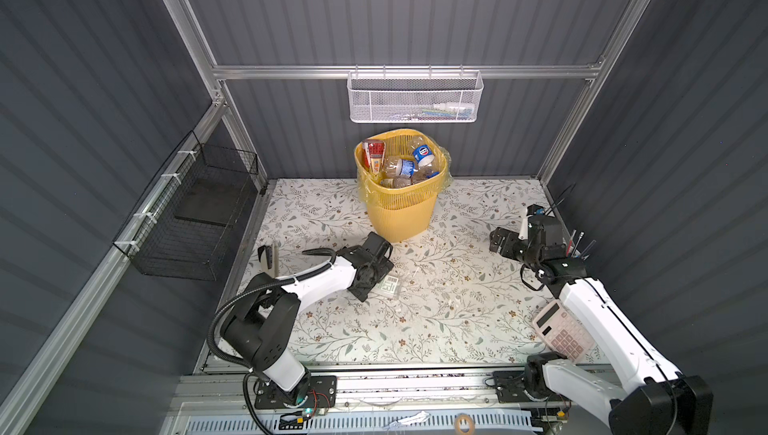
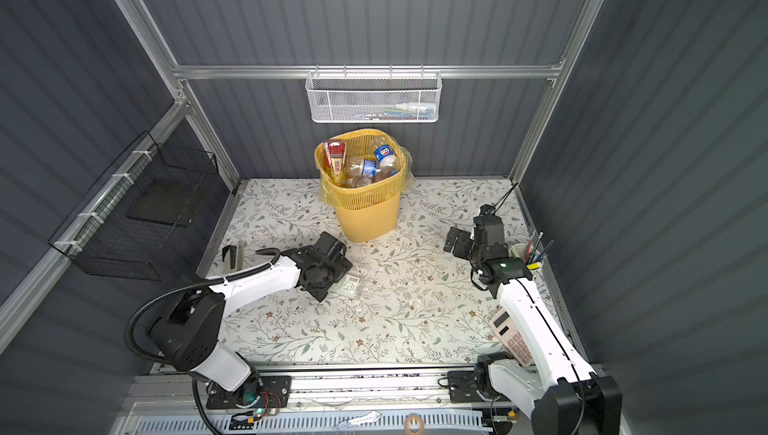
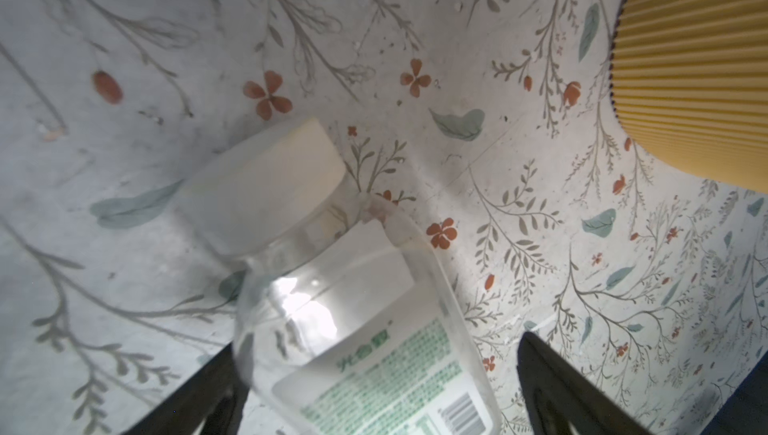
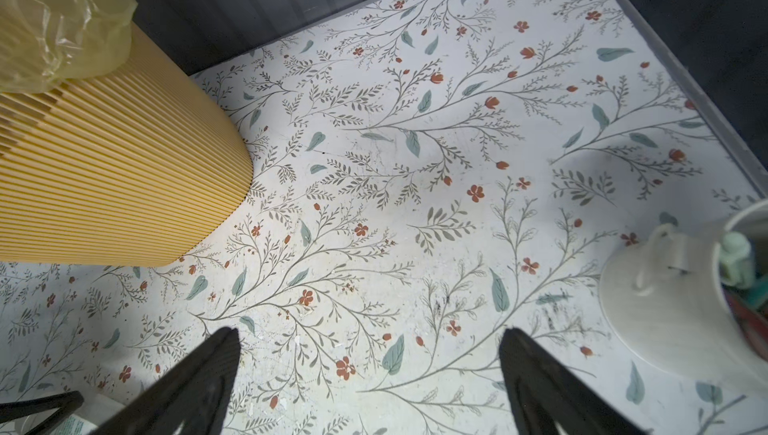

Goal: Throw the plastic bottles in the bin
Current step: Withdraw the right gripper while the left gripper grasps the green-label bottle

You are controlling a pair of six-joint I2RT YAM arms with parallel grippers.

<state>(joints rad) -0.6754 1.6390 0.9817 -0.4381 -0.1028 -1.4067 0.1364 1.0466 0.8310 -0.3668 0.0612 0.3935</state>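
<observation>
Unreadable green print, perhaps Chinese, on the clear bottle (image 3: 332,287)

Left pincer (image 3: 376,345): bottle (image 3: 332,287) between its fingers runs off the frame edge, base unseen. White cap beyond the tips is blurred and the label print is too soft to read. In a top view the pincer's body covers most of it; only the label end shows. Bin (image 3: 685,58), ahead of the tips, cut by the frame. Bottles (image 1: 401,167) inside: lower ones buried, count unclear.

Right pincer (image 4: 370,331): pen cup (image 4: 665,329) beside it is cropped, its contents blurred. Calculator (image 1: 557,329) lies partly under the arm behind it.
</observation>
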